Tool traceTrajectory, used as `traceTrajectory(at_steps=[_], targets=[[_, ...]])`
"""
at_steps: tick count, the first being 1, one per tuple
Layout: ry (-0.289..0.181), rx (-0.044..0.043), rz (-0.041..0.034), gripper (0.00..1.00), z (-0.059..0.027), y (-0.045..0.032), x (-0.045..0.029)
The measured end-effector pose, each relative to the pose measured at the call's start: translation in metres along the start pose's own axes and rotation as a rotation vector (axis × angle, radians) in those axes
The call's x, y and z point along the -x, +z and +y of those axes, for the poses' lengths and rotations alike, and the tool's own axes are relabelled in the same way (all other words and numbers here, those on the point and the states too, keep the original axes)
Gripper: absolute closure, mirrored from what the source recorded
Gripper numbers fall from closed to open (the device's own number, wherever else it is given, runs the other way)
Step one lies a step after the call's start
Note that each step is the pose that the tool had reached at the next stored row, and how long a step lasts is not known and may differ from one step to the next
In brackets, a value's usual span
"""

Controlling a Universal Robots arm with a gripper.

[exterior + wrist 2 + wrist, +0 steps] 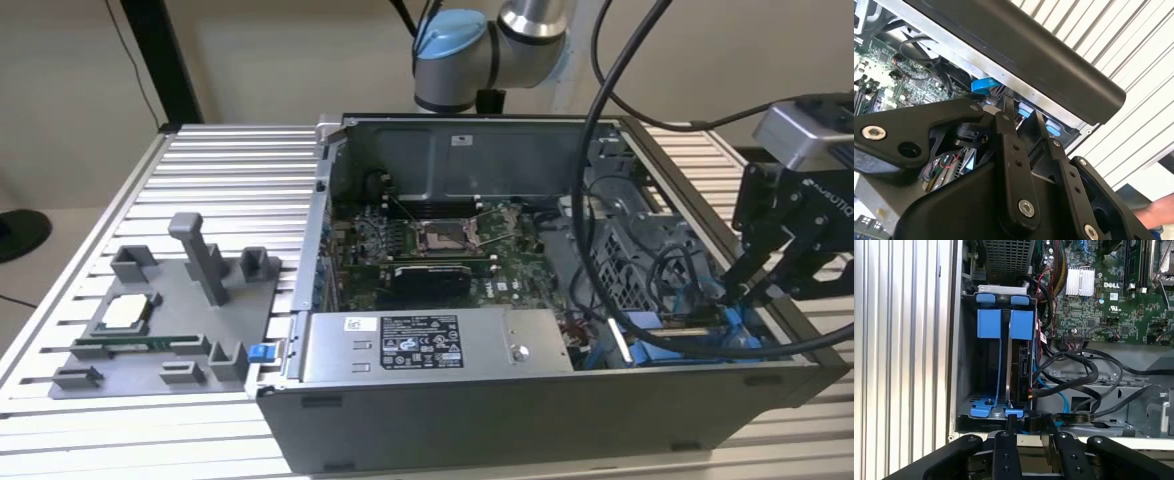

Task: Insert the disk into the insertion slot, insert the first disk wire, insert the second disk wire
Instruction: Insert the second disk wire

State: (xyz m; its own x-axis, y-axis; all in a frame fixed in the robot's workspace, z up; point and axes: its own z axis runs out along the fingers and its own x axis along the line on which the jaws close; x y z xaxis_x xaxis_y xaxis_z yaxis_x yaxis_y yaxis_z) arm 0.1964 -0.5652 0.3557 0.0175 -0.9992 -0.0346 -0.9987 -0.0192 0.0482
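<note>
The case lies open on the table; the slot is in the case's corner toward the exterior view's right, next to the side wall. The disk is already in the slot; it stands on its edge in its blue frame, on the side of the slot that is nearer to the board. A second blue frame stands just beside it, nearer to the wall.

The gripper is at the open end of the slot, just beside the end of the disk; its jaws are only a little apart, and I see nothing held between them. Black wires and a blue wire run from the board side to the disk; I cannot tell if they are plugged in.

The power supply sits along the case's near edge; a grey fixture is on the table at the exterior view's left.
</note>
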Motion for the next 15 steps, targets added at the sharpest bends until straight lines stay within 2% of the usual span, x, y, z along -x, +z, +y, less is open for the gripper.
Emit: traceTrajectory(at_steps=[4,6,7,15], targets=[[0.003,0.0107,-0.0005,0.0,-0.0001,0.0005,0.0003],[0.007,0.0132,-0.0011,0.0,0.0,0.0008,0.0005],[0.008,0.0134,-0.0013,1.0,-0.0001,0.0009,0.0007],[0.027,0.0129,-0.002,1.0,-0.0002,0.0009,0.0019]])
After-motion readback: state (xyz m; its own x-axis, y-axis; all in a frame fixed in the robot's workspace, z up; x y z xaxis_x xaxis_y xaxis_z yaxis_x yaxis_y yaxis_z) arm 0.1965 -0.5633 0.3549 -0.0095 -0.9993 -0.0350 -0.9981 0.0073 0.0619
